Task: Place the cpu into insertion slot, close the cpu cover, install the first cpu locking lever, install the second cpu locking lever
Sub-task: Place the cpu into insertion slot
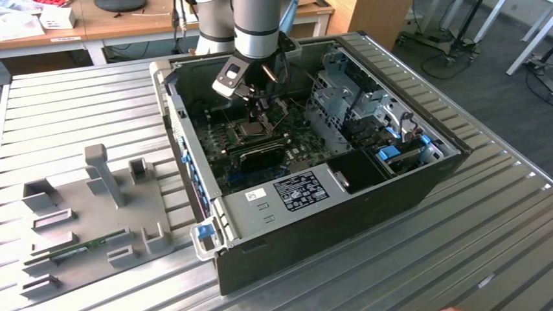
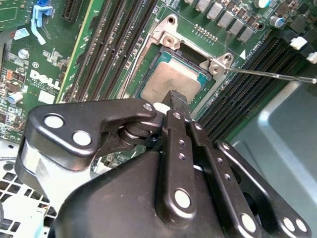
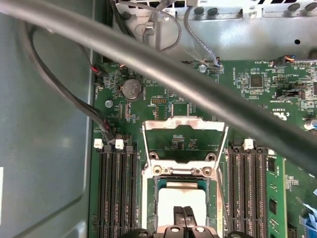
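The cpu (image 2: 166,84) lies flat in the insertion slot (image 2: 166,37) of the green motherboard, its grey top showing in both wrist views. My gripper (image 2: 177,96) is shut, its black fingertips pressed together and pointing down onto the middle of the cpu (image 3: 173,198) with nothing between them. The cpu cover (image 3: 183,123) stands open, tilted up from its hinge at one edge of the slot (image 3: 147,198). A thin wire locking lever (image 2: 277,75) sticks out beside the socket, raised. In the exterior view the gripper (image 1: 256,116) hangs inside the open computer case over the socket (image 1: 252,131).
Long black memory slots (image 3: 116,188) flank the socket on both sides. A thick black cable (image 3: 163,69) crosses above the board. The case walls (image 1: 173,110) and the drive cage (image 1: 354,103) hem the arm in. A grey fixture (image 1: 95,207) lies on the table at the exterior view's left.
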Available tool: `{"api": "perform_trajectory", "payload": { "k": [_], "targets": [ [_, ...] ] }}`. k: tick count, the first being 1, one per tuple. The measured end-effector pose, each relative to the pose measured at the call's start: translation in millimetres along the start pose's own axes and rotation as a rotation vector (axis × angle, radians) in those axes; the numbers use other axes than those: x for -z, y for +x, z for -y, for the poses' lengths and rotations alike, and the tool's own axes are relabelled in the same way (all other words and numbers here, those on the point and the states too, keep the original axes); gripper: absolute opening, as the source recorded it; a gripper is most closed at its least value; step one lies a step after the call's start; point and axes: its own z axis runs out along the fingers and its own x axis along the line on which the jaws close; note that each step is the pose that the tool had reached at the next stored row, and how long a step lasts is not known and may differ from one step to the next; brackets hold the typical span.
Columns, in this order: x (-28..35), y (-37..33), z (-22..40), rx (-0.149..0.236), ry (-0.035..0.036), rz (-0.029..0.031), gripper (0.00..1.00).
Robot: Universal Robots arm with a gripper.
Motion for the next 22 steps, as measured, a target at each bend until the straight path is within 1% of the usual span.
{"api": "perform_trajectory", "payload": {
  "k": [3, 6, 12, 14, 16, 22],
  "targets": [
    [-4.0, -0.1, 0.2, 0.0, -0.0001, -0.0001, 0.11],
    [-4.5, -0.2, 0.2, 0.0, 0.0, 0.0001, 0.11],
    [-9.3, -0.3, 0.4, 0.0, -0.0001, -0.0002, 0.11],
    [-9.4, -0.3, 0.4, 0.0, 0.0, 0.0002, 0.11],
    [-9.9, -0.3, 0.4, 0.0, 0.0, 0.0044, 0.11],
    [-11.3, -0.3, 0.5, 0.0, -0.0001, 0.0044, 0.11]
  ]
}}
